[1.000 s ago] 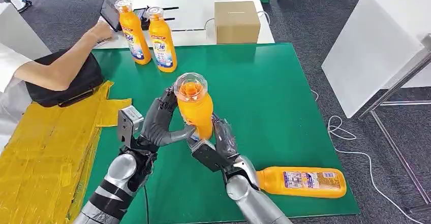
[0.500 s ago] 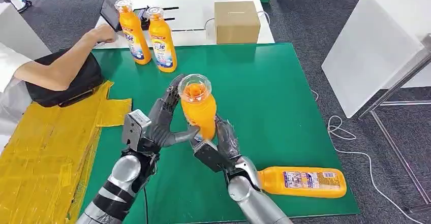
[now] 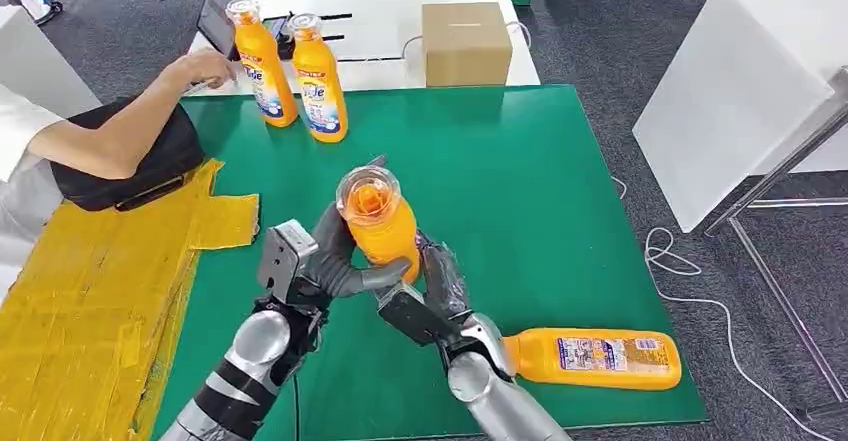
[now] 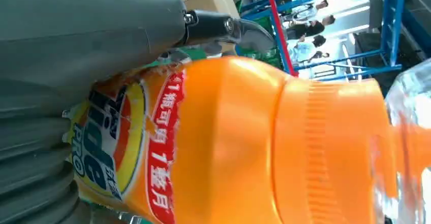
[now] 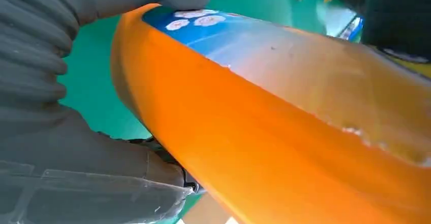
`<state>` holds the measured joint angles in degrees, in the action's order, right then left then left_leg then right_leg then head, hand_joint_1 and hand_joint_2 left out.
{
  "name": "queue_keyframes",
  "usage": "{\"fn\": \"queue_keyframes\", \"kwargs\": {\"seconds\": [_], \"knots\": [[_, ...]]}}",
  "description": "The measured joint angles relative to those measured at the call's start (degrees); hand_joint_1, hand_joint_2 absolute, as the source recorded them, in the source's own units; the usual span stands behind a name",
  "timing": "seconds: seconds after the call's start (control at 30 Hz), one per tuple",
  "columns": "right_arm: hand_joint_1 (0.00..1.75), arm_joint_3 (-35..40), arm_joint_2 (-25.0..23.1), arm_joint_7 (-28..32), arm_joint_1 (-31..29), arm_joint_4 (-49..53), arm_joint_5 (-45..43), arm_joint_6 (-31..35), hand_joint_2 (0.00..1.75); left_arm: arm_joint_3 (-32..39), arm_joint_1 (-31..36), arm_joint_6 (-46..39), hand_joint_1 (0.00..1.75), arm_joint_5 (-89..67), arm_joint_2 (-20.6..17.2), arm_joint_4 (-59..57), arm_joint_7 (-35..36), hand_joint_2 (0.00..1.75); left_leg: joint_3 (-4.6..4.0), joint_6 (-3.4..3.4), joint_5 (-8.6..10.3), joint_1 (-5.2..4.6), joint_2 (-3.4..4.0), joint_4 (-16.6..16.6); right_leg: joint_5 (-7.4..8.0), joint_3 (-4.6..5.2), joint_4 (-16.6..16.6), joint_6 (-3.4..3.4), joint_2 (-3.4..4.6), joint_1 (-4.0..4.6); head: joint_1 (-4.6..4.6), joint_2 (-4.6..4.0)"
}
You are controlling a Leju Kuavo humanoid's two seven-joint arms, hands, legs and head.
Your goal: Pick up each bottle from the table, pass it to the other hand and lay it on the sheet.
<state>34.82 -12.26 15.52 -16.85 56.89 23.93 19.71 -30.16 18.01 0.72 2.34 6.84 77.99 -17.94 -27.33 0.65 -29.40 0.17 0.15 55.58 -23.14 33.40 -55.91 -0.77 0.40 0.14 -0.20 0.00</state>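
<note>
An orange bottle (image 3: 380,229) with a clear cap stands nearly upright above the middle of the green sheet (image 3: 520,171). My left hand (image 3: 322,261) wraps its side, thumb across the front. My right hand (image 3: 432,296) grips its lower part from the other side. Up close, the label of the bottle (image 4: 228,142) is beside my left hand (image 4: 76,41), and the orange neck sticks out clear of it. The bottle's body (image 5: 284,132) also lies in my right hand (image 5: 61,132). Another orange bottle (image 3: 595,357) lies on its side at the near right. Two more (image 3: 262,66) (image 3: 320,79) stand at the far left corner.
A yellow taped sheet (image 3: 90,301) lies left of the green one. A person's arm (image 3: 120,131) reaches over a black bag (image 3: 150,166) toward a tablet (image 3: 213,13). A cardboard box (image 3: 465,43) sits on the white table behind. A white table (image 3: 740,91) stands to the right.
My left hand has moved a little to the right, still wrapped around the bottle. The bottle has sunk a little and tipped slightly left. The right hand has barely moved.
</note>
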Motion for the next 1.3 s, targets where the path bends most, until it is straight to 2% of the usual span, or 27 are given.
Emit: {"fn": "queue_keyframes", "kwargs": {"seconds": [0.7, 0.73, 0.77, 1.3], "knots": [[1.75, 0.0, 0.1, 0.0, 0.1, 0.0, 0.2, 0.4, 1.75, -1.2, 0.0, 0.9, 0.00, 0.5, 0.0, 0.0, 0.1, 1.75, 0.00, 0.00, 0.00, 0.00, 0.00, 0.0, 0.00, -0.01, 0.0, 0.00, 0.00, -0.01, 0.00, 0.00], [1.75, -0.1, 0.1, 0.0, 0.1, 0.0, 0.3, 0.4, 1.75, -1.3, 0.0, 1.0, 0.17, 0.5, 0.0, 0.0, 0.1, 1.75, 0.00, 0.00, 0.00, 0.00, 0.00, 0.0, 0.00, 0.00, 0.0, 0.00, 0.00, 0.00, 0.00, 0.00], [1.75, -0.1, 0.1, 0.0, 0.1, -0.1, 0.5, 0.5, 1.75, -1.3, 0.0, 0.9, 1.75, 0.6, 0.0, 0.0, 0.1, 1.75, 0.00, 0.00, 0.00, 0.00, 0.00, 0.0, 0.00, -0.01, 0.0, 0.00, 0.00, 0.00, 0.00, 0.00], [1.75, 0.0, 0.0, -0.2, 0.1, -0.3, 0.2, 1.4, 1.75, -1.2, -0.4, -2.6, 1.75, 3.8, 0.1, 0.0, -0.2, 1.75, 0.00, 0.00, 0.00, 0.00, 0.00, 0.0, 0.00, 0.00, 0.0, 0.00, 0.00, -0.01, 0.02, 0.00]]}}
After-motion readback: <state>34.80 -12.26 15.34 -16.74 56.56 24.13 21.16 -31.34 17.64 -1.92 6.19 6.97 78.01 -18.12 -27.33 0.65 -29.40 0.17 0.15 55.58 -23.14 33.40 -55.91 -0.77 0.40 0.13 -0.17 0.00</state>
